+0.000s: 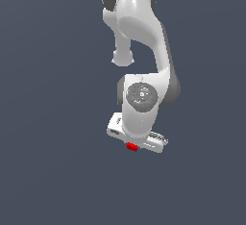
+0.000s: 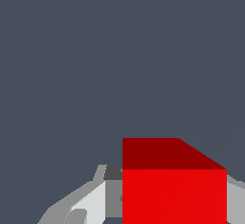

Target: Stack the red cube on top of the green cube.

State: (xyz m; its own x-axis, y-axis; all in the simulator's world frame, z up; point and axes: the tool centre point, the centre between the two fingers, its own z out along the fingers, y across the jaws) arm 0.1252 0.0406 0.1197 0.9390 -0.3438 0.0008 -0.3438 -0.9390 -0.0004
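The big white robot arm comes down from the top middle of the exterior view and bends toward the lower middle. At its end sits the white gripper, just below the round grey joint. A bit of the red cube peeks out under the gripper, a little below the middle of the picture. It looks very small next to the white gripper.

In the wrist view the red cube fills the lower right part of the picture. Its top face is dark red and its front face is bright red. Grey and white parts of the gripper show on both sides of the cube, right up against it. So the gripper looks pinched on the red cube, with the cube sitting between its fingers.

All around is a plain dark blue-grey ground. I cannot tell if the cube touches it or hangs above it.
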